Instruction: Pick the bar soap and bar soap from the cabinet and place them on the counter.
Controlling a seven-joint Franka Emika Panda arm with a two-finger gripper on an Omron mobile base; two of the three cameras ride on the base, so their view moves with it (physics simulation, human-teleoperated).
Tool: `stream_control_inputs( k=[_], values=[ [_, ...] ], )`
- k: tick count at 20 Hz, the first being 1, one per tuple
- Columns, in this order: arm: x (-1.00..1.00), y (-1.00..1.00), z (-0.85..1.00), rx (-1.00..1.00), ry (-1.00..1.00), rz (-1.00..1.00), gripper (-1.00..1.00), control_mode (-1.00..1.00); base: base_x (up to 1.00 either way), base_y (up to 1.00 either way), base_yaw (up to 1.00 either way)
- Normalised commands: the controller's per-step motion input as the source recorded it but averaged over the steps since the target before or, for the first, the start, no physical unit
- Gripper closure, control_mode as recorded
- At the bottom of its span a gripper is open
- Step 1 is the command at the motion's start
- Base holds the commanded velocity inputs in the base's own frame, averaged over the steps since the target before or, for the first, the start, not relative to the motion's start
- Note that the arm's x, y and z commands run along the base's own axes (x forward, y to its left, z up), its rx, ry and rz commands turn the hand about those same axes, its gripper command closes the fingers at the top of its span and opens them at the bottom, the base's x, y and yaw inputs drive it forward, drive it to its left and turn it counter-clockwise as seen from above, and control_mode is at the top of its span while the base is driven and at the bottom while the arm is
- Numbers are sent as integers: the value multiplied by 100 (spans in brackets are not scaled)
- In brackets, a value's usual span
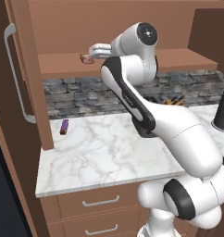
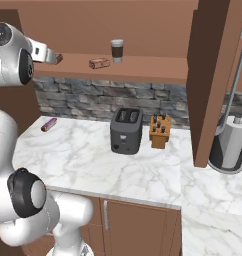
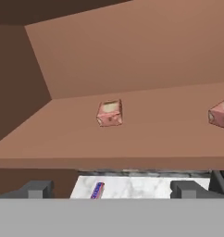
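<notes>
Bar soaps [image 3: 109,113] [image 3: 221,115] lie apart on cabinet shelf [image 3: 146,139], back from edge; gripper [image 3: 112,189] wide open, empty, before shelf edge.

The white arm rises from its base, folds at a dark elbow joint and reaches up and forward, its forearm ending in a round wrist housing held high. From that wrist the hand extends roughly level, pointing away from the base. The gripper [image 3: 112,189] has its jaws spread wide, with nothing between them. In the hand view the two dark fingertips [image 3: 37,189] stand far apart at the bottom, both bare.
</notes>
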Motion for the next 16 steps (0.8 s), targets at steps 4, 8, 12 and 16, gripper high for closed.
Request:
stream_control_inputs(
  k=[4,8,12,16],
  values=[
    [38,7,0,0,2,0,-100,-100,0,0,0],
    [38,7,-2,0,2,0,-100,-100,0,0,0],
    [36,8,-8,0,3,0,-100,-100,0,0,0],
    [33,12,-11,0,4,0,-100,-100,0,0,0]
  ],
)
